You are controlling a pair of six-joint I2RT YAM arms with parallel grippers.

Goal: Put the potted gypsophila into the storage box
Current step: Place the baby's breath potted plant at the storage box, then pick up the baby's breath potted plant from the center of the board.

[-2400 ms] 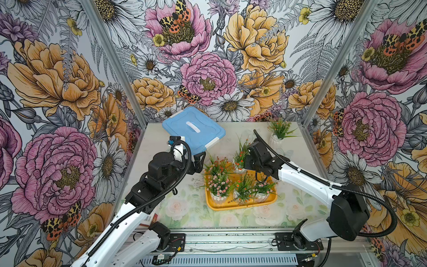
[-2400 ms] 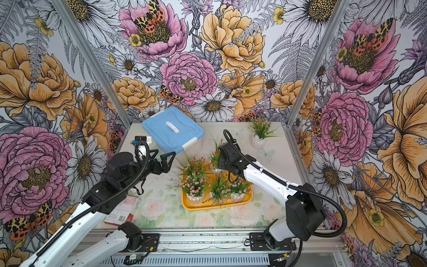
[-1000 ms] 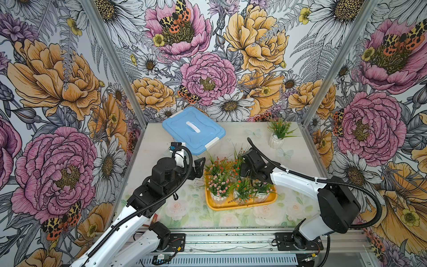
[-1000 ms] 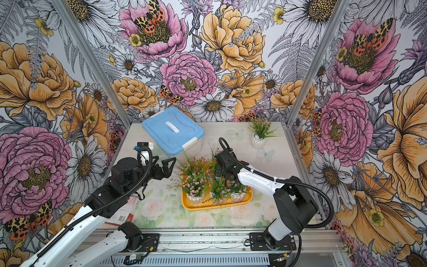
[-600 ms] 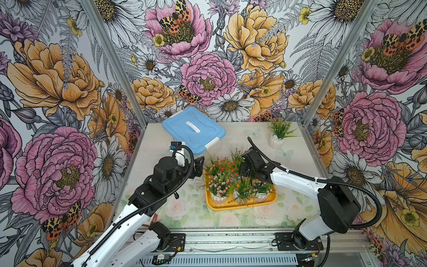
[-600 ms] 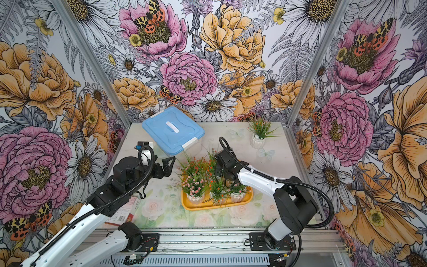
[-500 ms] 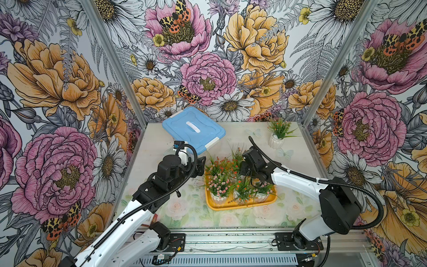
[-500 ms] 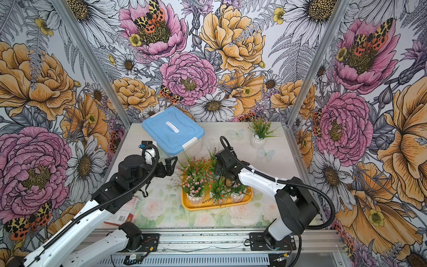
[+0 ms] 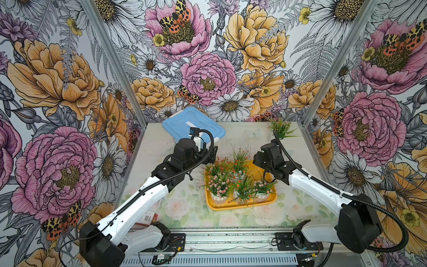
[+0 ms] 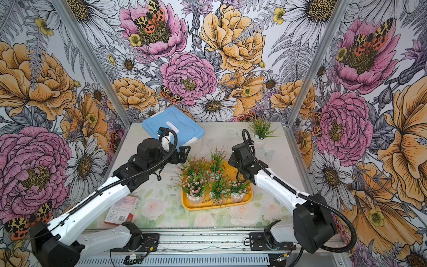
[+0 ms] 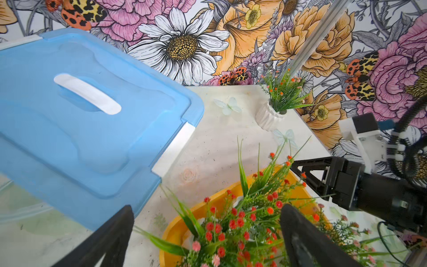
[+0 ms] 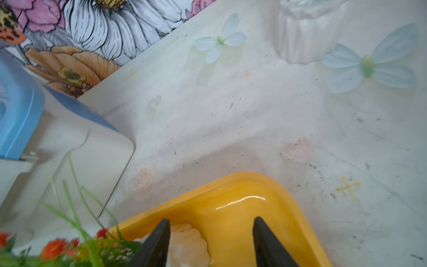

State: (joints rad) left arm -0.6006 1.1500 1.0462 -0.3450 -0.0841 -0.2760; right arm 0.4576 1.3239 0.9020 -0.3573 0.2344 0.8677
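The yellow-orange storage box lies at the table's middle and holds several potted gypsophila in white ribbed pots. One more potted gypsophila stands on the table at the back right. My right gripper is open above the box's far right corner, with a white pot just beside one finger and nothing between the jaws. My left gripper is open at the box's far left side, above red-flowered plants, holding nothing.
A blue-lidded box with a white handle sits at the back left, close behind my left gripper. A red and white packet lies at the front left under my left arm. Floral walls close in three sides.
My right gripper has opened, let go of a plant in the box's far row, and moved away a little. My left arm has moved forward toward the box.
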